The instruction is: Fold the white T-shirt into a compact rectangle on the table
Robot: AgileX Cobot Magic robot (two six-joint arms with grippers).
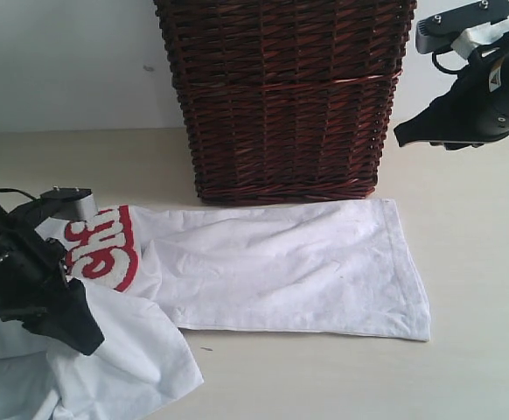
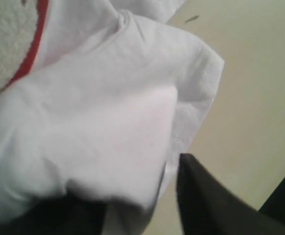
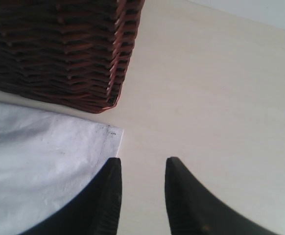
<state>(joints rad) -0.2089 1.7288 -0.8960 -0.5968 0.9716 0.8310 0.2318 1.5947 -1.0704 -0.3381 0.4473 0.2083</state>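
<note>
Exterior view first: one dark wicker basket (image 1: 285, 96) stood at the back, and its top was cut off, so its contents could not be seen. One white T-shirt (image 1: 298, 262) lay on the table (image 1: 482, 262) just in front of it. The hem end was spread flat to the right and the red-outlined lettering (image 1: 101, 249) was bunched up at the left. There were two arms. The left gripper (image 1: 75, 328) was down on the crumpled cloth, and the right gripper (image 1: 412, 133) hung high beside the basket, well apart from the shirt.

Left wrist view: a fold of shirt sat against one dark finger (image 2: 201, 205). The other finger was buried under cloth, so whether it clenched could not be told.

Right wrist view: the two fingers stood apart with nothing between them, over bare table beside the shirt's corner and the basket's.
</note>
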